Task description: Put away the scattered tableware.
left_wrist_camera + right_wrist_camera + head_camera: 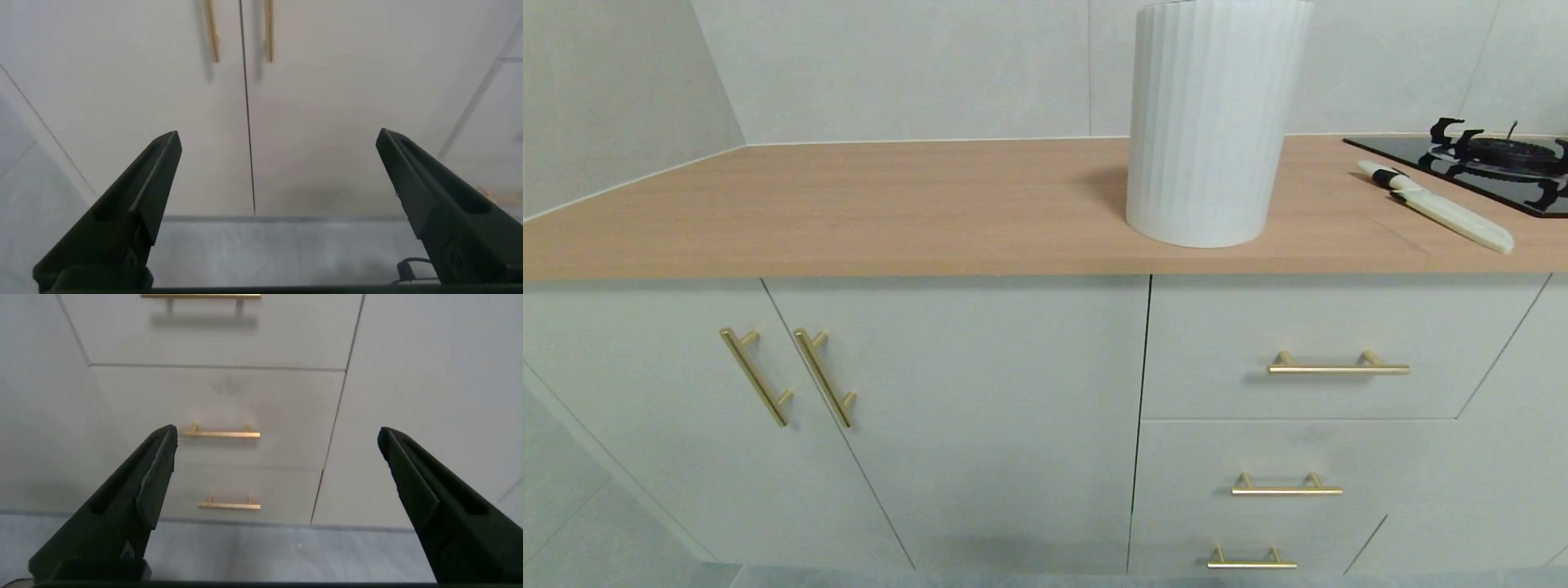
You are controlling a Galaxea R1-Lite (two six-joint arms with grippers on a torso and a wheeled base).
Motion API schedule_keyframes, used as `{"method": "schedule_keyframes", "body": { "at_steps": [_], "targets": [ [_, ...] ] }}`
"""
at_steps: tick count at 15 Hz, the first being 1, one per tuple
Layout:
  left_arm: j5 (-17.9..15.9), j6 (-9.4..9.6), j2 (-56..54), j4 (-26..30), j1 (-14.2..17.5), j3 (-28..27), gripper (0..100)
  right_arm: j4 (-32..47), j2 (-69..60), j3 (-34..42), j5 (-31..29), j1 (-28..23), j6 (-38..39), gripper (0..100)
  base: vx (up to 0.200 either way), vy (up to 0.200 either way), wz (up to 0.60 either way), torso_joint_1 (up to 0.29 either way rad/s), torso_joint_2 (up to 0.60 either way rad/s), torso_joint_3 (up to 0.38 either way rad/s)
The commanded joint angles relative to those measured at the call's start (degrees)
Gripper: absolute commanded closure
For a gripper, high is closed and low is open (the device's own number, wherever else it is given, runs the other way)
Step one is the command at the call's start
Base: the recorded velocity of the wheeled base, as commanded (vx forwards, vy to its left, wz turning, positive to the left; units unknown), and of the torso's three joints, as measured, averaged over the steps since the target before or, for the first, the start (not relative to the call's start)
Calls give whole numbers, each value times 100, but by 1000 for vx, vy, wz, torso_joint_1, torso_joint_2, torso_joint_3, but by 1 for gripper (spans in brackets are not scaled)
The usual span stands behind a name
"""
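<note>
A cream-coloured knife (pixel 1437 207) with a dark band on its handle lies on the wooden countertop (pixel 890 212) at the right, beside the hob. A tall white ribbed container (pixel 1209 122) stands on the counter right of centre. My left gripper (pixel 278 151) is open and low, facing the two cabinet doors (pixel 245 122) with nothing between its fingers. My right gripper (pixel 278 445) is open too, held low in front of the drawer fronts (pixel 221 416), and holds nothing.
A black gas hob (pixel 1494 163) with a burner sits at the counter's far right. Below are two cabinet doors with gold handles (pixel 756 376) and a stack of three drawers with gold handles (pixel 1338 367). Tiled walls close the back and left.
</note>
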Motion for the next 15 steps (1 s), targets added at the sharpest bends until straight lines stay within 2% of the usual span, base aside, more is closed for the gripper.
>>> {"method": "schedule_keyframes", "body": {
  "at_steps": [1, 2, 14, 15],
  "targets": [
    [-1, -3, 0, -1, -7, 0, 0, 0, 11, 0, 2, 5, -3, 0, 200, 0, 0, 2, 2, 2],
    [-1, -3, 0, -1, -7, 0, 0, 0, 11, 0, 2, 5, -3, 0, 200, 0, 0, -2, 2, -2],
    [-1, -3, 0, -1, 2, 0, 0, 0, 11, 0, 2, 5, -3, 0, 0, 0, 0, 0, 0, 0],
    [-1, -3, 0, -1, 2, 0, 0, 0, 11, 0, 2, 5, -3, 0, 0, 0, -600, -2, 2, -2]
  ]
}}
